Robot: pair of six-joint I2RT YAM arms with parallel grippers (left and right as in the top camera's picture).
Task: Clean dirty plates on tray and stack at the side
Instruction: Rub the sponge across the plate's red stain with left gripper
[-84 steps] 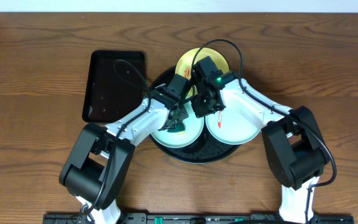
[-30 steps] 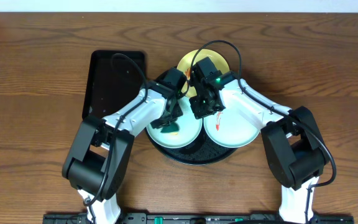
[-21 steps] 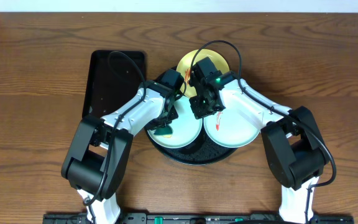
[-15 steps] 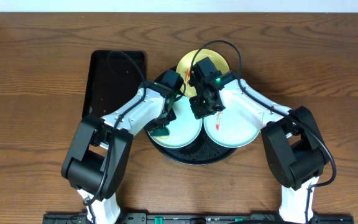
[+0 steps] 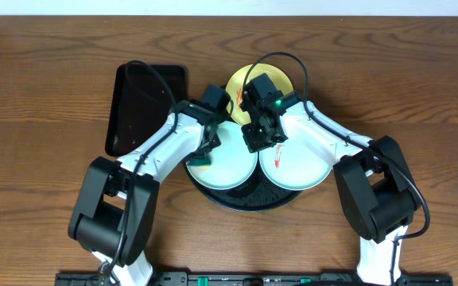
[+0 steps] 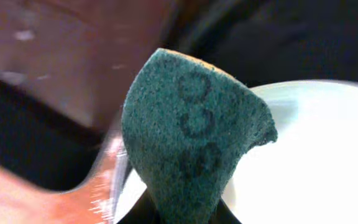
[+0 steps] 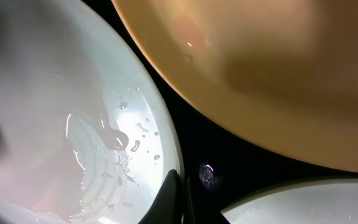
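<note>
Sponge point(image 6: 194, 143) clamped in left gripper point(image 5: 203, 152) at left mint plate point(image 5: 233, 163) edge; right gripper point(image 7: 178, 186) fingers together, pinching same plate's rim.

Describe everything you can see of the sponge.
The sponge is a dark teal-green pad, rough and fibrous, with faint ring marks on its face. Bent into a wedge, it is pinched at its lower end by the left claw. It sits over the left rim of a pale mint plate; whether it touches cannot be told.

Dark looped marks on green sponge point(image 6: 191, 143), no legible text
</note>
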